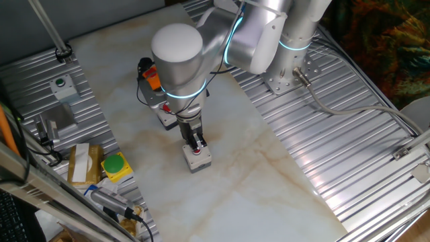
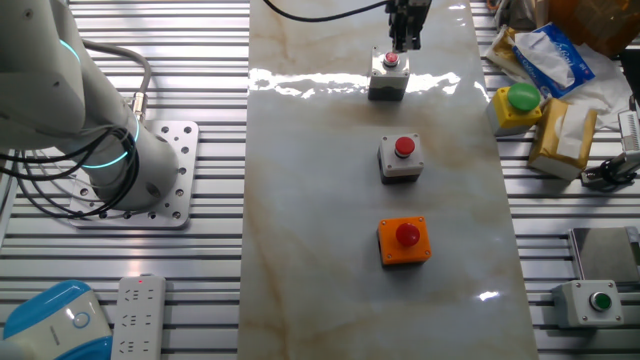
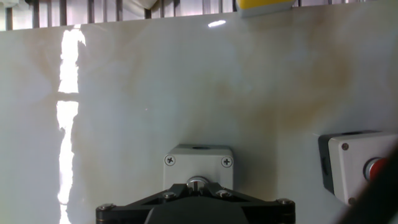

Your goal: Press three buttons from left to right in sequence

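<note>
Three red-capped buttons, one orange, two grey; gripper on the far one, finger gap unclear.

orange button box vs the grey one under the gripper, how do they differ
The orange button box has an orange top on a dark base; the grey button box is light grey on a dark base. The gripper stands right over the grey one's cap; the orange one sits uncovered at the row's opposite end. Both carry round red caps.

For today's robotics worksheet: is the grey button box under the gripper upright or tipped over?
Upright. The box sits flat on the table, red cap facing up, with the gripper directly above it.
</note>
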Available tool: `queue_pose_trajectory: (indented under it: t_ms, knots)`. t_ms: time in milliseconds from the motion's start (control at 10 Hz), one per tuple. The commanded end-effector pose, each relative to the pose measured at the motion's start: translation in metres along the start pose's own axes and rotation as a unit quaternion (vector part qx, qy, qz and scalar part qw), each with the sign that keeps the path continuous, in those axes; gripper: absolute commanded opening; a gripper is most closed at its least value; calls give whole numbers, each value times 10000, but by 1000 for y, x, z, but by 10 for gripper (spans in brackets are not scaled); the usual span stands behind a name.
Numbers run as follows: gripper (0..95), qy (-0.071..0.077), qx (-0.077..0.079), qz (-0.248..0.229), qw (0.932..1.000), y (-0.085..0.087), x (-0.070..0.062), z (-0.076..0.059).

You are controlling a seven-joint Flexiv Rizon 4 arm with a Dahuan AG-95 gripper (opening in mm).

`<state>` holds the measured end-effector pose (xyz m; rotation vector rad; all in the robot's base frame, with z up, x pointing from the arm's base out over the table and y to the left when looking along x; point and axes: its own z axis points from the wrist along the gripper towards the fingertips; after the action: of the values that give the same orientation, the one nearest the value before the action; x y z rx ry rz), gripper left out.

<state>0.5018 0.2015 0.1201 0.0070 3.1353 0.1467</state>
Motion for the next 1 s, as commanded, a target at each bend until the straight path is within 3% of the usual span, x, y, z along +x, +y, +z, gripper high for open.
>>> queue_pose_trajectory:
  t_ms: [100,1000]
  knots:
    - [0,-11,-1,-7,10000,0,1,1]
    - [0,-94,-11,-46,9999,0,3,11]
